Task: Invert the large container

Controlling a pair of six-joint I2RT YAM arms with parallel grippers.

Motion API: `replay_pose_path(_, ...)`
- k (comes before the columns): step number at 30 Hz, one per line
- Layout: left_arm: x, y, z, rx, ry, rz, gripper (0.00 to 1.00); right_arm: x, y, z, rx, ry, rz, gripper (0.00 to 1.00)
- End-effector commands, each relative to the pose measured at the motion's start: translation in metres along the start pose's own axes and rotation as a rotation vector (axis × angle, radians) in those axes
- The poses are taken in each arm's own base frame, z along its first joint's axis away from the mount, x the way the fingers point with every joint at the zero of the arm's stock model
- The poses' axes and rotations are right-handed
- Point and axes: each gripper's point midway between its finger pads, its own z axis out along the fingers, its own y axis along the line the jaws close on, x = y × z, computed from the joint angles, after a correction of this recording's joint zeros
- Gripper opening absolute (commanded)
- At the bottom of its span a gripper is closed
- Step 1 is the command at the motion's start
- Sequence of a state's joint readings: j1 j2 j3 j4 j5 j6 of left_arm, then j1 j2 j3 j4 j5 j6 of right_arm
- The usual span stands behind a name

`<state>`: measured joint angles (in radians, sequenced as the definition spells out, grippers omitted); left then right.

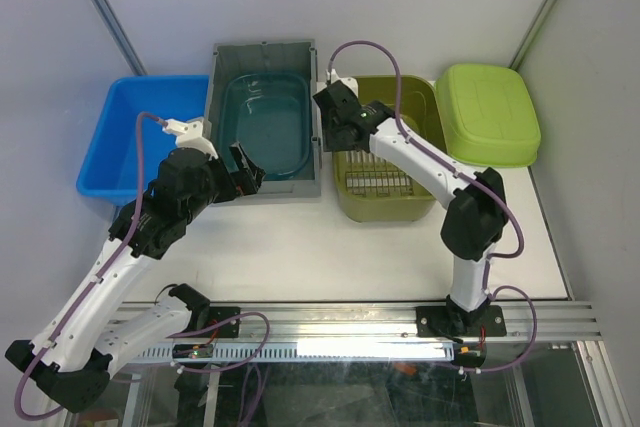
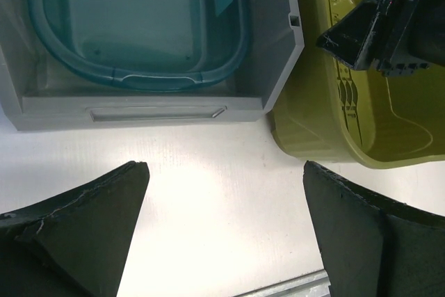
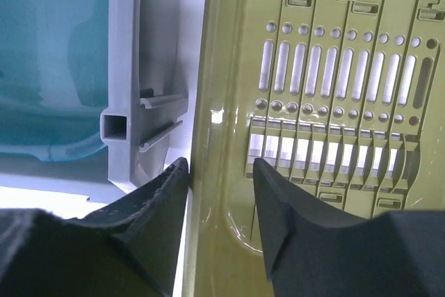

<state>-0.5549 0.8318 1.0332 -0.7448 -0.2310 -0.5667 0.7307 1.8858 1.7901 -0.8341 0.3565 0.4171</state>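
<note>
While the left gripper hangs spread wide over the table just in front of the grey bin, the right gripper straddles the left wall of the olive bin, one finger outside and the other inside. Can't tell if it actually pinches the wall. The olive bin sits upright between the grey bin and a lime tub. A teal tub sits inside the grey bin.

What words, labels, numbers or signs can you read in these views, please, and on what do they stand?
None is readable: the grey crate, teal tub, olive container, lime-green container and blue bin show no print.
The moulded marks on the olive container's inner wall are too blurred to read.
</note>
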Motion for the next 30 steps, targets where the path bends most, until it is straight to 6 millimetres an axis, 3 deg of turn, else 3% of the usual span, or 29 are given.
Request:
replay_pose_path(1, -0.01, -0.009, -0.008, 0.045, -0.023, -0.006, 0.99, -0.024, -0.004, -0.001, 0.036, -0.082, 0.02, 0.42)
replay_pose_path(6, -0.007, -0.008, -0.008, 0.046, -0.018, -0.01, 0.99, -0.009, 0.005, 0.015, 0.014, -0.025, 0.016, 0.4)
replay_pose_path(9, -0.007, -0.008, -0.009, 0.048, -0.018, -0.006, 0.99, -0.008, 0.004, 0.01, 0.009, -0.019, 0.033, 0.22)
replay_pose_path(11, -0.007, -0.008, -0.008, 0.049, -0.017, -0.003, 0.99, -0.015, 0.003, -0.006, -0.01, -0.045, 0.059, 0.0)
replay_pose_path(16, -0.007, -0.011, -0.005, 0.051, -0.006, 0.015, 0.99, -0.042, 0.003, -0.071, -0.185, -0.14, 0.145, 0.0)
replay_pose_path(17, -0.008, -0.01, -0.003, 0.048, -0.005, 0.017, 0.99, -0.05, 0.0, -0.091, -0.25, -0.165, 0.175, 0.0)
replay_pose_path(22, -0.006, -0.016, 0.005, 0.061, 0.013, 0.031, 0.99, -0.07, -0.022, -0.145, -0.556, -0.215, 0.367, 0.0)
replay_pose_path(26, -0.007, -0.022, 0.008, 0.083, 0.019, 0.03, 0.99, -0.078, -0.039, -0.178, -0.783, -0.237, 0.486, 0.0)
replay_pose_path(30, -0.008, -0.026, 0.009, 0.099, 0.019, 0.032, 0.99, -0.072, -0.049, -0.195, -0.971, -0.228, 0.573, 0.0)
